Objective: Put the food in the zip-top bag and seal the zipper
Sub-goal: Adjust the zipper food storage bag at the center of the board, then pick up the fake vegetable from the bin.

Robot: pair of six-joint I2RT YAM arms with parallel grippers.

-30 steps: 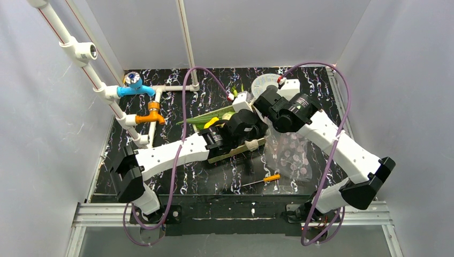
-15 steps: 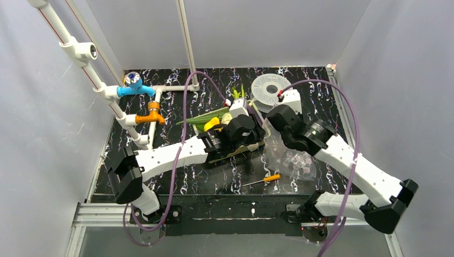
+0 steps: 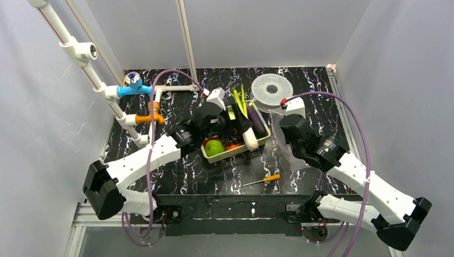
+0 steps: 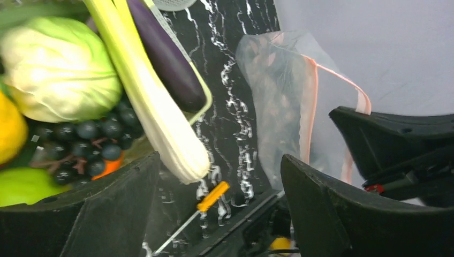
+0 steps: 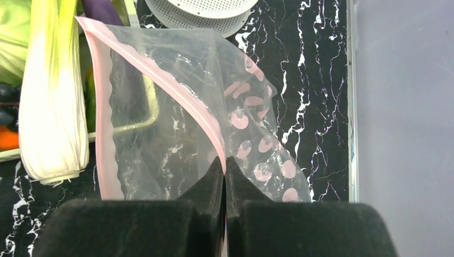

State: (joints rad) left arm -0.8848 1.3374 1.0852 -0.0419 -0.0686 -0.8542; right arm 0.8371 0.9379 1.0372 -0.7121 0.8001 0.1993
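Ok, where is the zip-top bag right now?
Right of the basket in the top view, the zip-top bag is pinched by the right gripper.

1. A tabletop (image 3: 214, 179) of black stone pattern with white veins fills the middle of the top view.
2. Plain pale grey panels enclose it: a left wall (image 3: 43, 139), a far wall (image 3: 251, 32) and a right wall (image 3: 396, 80).
3. A white pipe frame (image 3: 85, 51) slants along the left wall, carrying a blue fitting (image 3: 132, 85) and an orange fitting (image 3: 152, 115).
4. A thin white pole (image 3: 186, 37) stands against the far wall.
5. An aluminium rail (image 3: 80, 213) runs along the near edge.
6. The light is soft and even, without hard shadows.
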